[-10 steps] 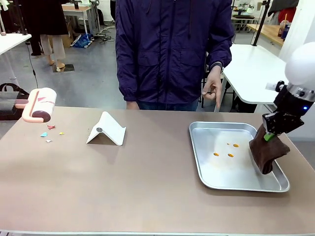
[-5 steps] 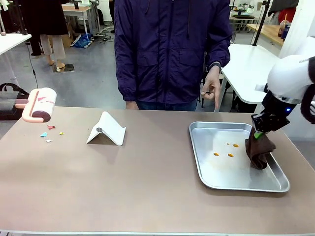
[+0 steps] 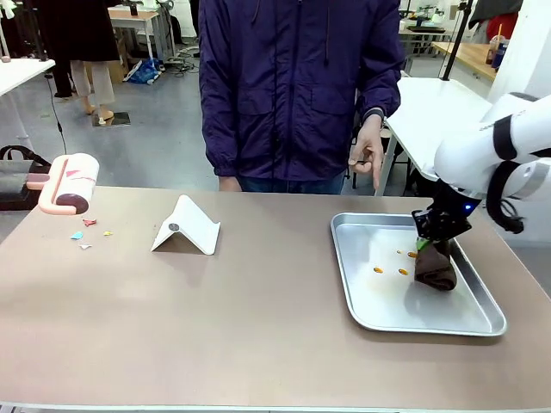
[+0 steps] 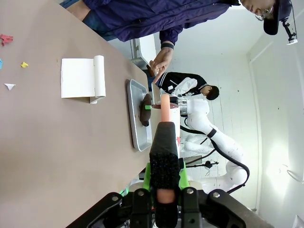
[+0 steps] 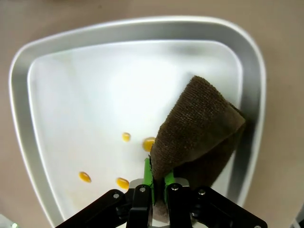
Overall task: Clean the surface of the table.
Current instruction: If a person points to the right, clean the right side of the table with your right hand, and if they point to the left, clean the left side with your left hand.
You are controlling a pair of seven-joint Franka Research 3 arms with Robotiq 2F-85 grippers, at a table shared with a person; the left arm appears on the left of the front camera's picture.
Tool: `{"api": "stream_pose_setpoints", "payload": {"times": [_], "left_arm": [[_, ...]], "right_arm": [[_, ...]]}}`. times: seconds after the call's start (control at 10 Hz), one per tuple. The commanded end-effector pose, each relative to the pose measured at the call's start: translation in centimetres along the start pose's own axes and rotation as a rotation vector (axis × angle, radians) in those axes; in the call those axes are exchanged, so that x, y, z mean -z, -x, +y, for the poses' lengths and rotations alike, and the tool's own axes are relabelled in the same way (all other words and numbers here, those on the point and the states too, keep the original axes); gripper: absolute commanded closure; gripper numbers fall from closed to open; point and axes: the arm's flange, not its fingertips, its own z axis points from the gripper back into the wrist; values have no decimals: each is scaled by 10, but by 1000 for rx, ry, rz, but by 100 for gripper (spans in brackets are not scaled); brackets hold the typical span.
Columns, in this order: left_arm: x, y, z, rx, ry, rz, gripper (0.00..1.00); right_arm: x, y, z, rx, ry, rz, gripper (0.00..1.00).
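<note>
My left gripper (image 4: 164, 175) is clamping the lint roller (image 3: 67, 182), with paper scraps (image 3: 86, 234) lying on the table (image 3: 258, 318) close below it. My right gripper (image 3: 425, 244) is pinching the brown cloth (image 3: 436, 267); I should be dragging it flat over the orange drops (image 3: 392, 262) just beside it.

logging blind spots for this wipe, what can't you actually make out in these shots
- right wrist view: tray floor under the brown cloth, covered by it.
- front view: right gripper tips, mostly wrapped in the cloth.
- front view: coloured scraps, too small to identify.
- front view: whether the person's hand holds anything, too small.
</note>
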Motion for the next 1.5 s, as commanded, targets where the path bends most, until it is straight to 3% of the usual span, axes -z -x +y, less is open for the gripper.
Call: {"api": "stream_pose_setpoints", "payload": {"times": [0.0, 0.4, 0.9, 1.2, 1.4], "left_arm": [[-2, 4, -3, 11, 10, 2, 100], [-2, 4, -3, 11, 10, 2, 100], [-2, 4, -3, 11, 10, 2, 100], [-2, 4, -3, 11, 10, 2, 100], [-2, 4, -3, 11, 10, 2, 100]], "right_arm": [[10, -11, 5, 14, -101, -26, 90], [23, -9, 24, -10, -309, -10, 90], [29, -3, 75, -185, -421, 78, 90], [30, 9, 94, -303, -438, 157, 90], [32, 13, 99, -304, -369, 144, 90]]}}
